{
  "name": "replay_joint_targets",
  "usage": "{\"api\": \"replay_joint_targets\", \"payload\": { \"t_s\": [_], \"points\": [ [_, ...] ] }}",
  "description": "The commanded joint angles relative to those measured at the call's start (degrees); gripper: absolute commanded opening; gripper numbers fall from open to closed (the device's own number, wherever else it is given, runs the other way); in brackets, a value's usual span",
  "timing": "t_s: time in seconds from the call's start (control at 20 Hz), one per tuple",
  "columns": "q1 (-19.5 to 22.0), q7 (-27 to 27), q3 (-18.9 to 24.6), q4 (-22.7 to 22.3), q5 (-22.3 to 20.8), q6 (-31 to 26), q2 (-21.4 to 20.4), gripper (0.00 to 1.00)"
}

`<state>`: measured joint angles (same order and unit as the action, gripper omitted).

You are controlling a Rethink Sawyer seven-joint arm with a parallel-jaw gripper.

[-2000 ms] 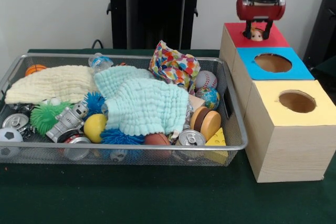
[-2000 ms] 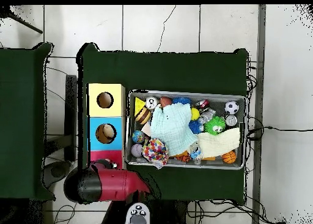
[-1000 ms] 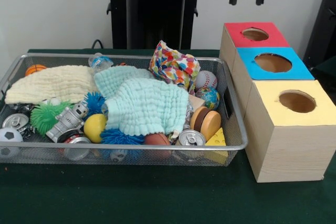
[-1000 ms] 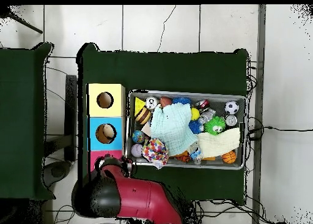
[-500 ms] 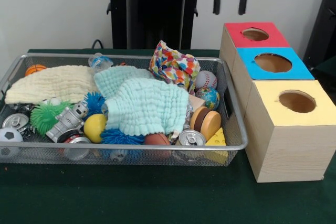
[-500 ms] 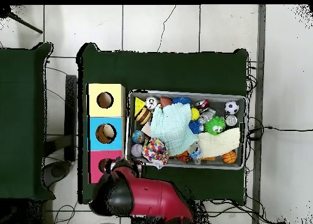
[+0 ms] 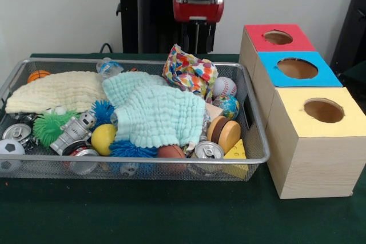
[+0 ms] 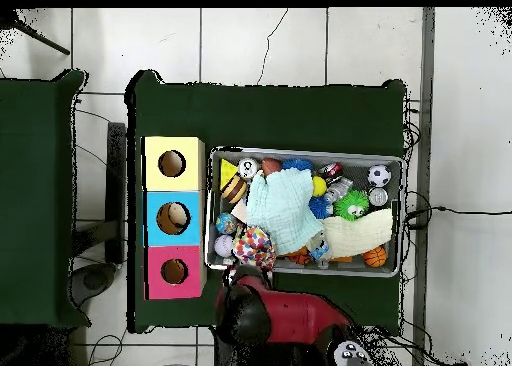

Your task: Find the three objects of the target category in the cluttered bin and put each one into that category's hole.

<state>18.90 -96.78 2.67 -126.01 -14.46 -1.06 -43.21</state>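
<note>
Nearest the camera in the front view, the wire-mesh bin (image 7: 137, 164) is packed along its front wall: a small soccer ball (image 7: 10, 151), silver drink cans (image 7: 207, 151), a grey toy robot (image 7: 71, 132), a yellow ball (image 7: 103, 139), a spiky blue ball (image 7: 129, 150), a brown ball (image 7: 170, 152), a yellow cheese wedge (image 7: 236, 154) and a round wooden burger (image 7: 224, 132). Over the middle, a mint-green waffle cloth (image 7: 157, 112) is draped, with a cream cloth (image 7: 54, 90) towards the left. Further back lie a globe ball (image 7: 229, 107), a baseball (image 7: 224, 87), a small basketball (image 7: 38, 75) and a confetti-patterned crumpled cloth (image 7: 190, 72).

Beside the bin stand three wooden boxes: the yellow-topped box (image 7: 317, 135) nearest, then the blue-topped box (image 7: 297, 70), then the red-topped box (image 7: 277, 37), each with a round hole. No contents can be made out inside them.

The target category is not stated; its remaining objects are judged to be in the bin, some perhaps hidden under the cloths.

The gripper (image 7: 198, 38) hangs above the bin's far rim, behind the patterned cloth. Nothing is seen held between its dark fingers; they are spread wide.

A grasp among such crowding is judged risky: a cloth could be snagged and dragged along, or a round ball could be nudged away and roll deeper.
</note>
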Motion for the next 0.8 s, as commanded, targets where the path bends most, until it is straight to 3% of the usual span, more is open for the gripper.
{"api": "replay_joint_targets", "payload": {
  "t_s": [0.05,0.2,0.8],
  "points": [
    [-0.8,-4.24,3.36,5.72,-5.87,8.27,11.94,1.0],
    [-2.92,-4.06,0.54,8.35,-7.38,10.94,15.69,1.0],
    [3.56,-1.38,0.85,13.36,-15.94,8.88,19.84,1.0]
  ]
}}
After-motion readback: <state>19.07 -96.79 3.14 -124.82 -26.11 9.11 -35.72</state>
